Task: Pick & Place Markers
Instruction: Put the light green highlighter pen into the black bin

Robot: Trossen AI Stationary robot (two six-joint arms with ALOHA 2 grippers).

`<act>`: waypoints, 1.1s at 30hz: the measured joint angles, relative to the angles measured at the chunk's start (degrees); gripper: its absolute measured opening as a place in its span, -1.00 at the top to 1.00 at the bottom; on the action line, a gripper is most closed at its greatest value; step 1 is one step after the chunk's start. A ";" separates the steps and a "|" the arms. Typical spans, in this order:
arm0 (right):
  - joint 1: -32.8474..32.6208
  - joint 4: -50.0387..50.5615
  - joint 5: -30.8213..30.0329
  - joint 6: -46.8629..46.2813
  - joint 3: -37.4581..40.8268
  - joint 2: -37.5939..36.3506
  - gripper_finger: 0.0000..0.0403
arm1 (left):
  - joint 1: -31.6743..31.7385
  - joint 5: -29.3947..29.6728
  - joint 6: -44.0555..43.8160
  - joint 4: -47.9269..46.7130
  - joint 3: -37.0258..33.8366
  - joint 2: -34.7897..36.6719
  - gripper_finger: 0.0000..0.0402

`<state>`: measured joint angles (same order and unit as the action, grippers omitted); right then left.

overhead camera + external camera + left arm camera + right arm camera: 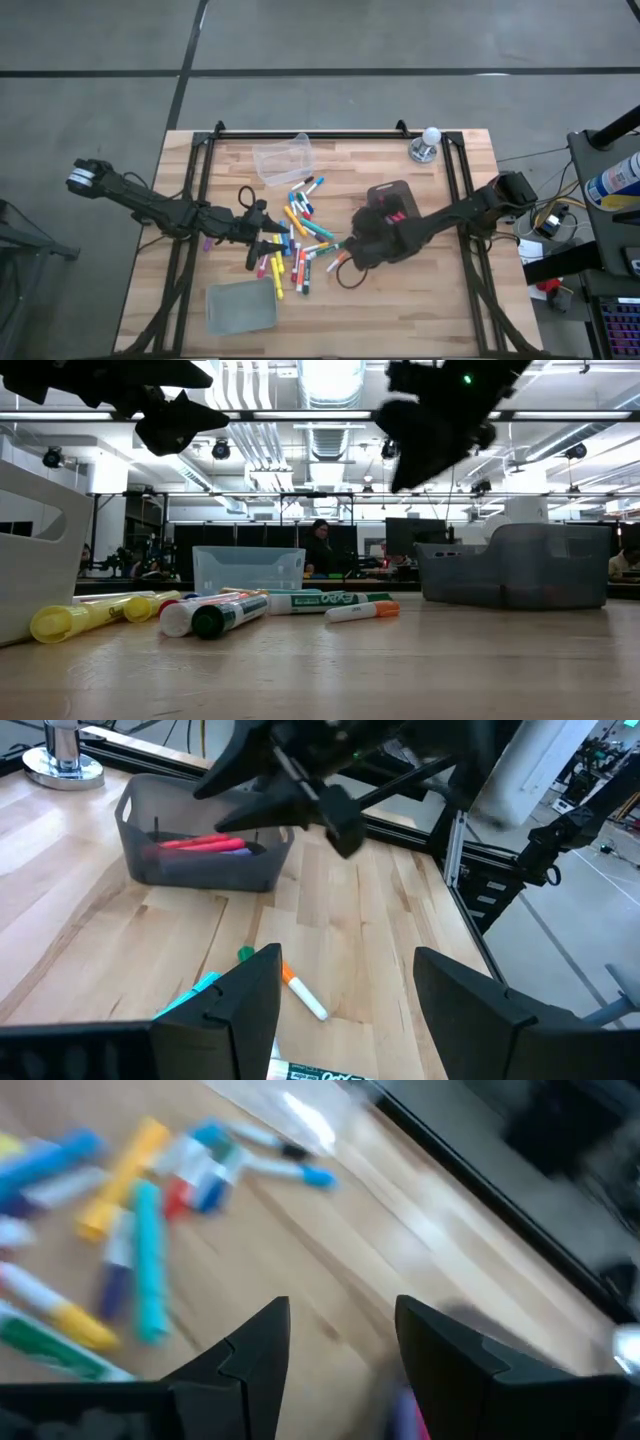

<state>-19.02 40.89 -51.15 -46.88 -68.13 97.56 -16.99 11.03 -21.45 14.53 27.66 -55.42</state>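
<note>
The short capped markers (297,243) in yellow, blue, pink, green and orange lay scattered across the middle of the pale wooden-slat table (330,310). A few pink and red ones already sat in the dark grey plastic bin (200,860) on the right side. The left gripper (262,238) hung over the near edge of the pile, its two dark fingers (235,1010) spread apart with nothing between them. The right gripper (352,250) hovered just beside the grey bin, above an orange-capped white marker (300,993) lying apart from the rest; its fingers (240,1355) also stood apart and empty. A clear plastic tub (283,158) stood at the far side, and an open grey-green bin stood near the front.
</note>
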 joint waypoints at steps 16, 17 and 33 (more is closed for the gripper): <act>1.94 -27.67 11.63 14.98 6.20 0.17 0.23 | -0.02 0.00 -1.14 0.00 0.00 0.00 -0.10; 2.46 -29.47 13.66 15.41 6.84 0.17 0.24 | -0.02 0.00 -1.14 0.00 0.00 0.00 -0.10; 6.98 -46.67 24.38 18.82 14.41 0.17 0.38 | -0.04 0.00 -1.09 0.00 -0.02 0.00 -0.10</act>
<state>-12.03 -5.77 -26.77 -28.06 -53.72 97.73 -17.04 11.03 -22.55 14.52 27.64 -55.42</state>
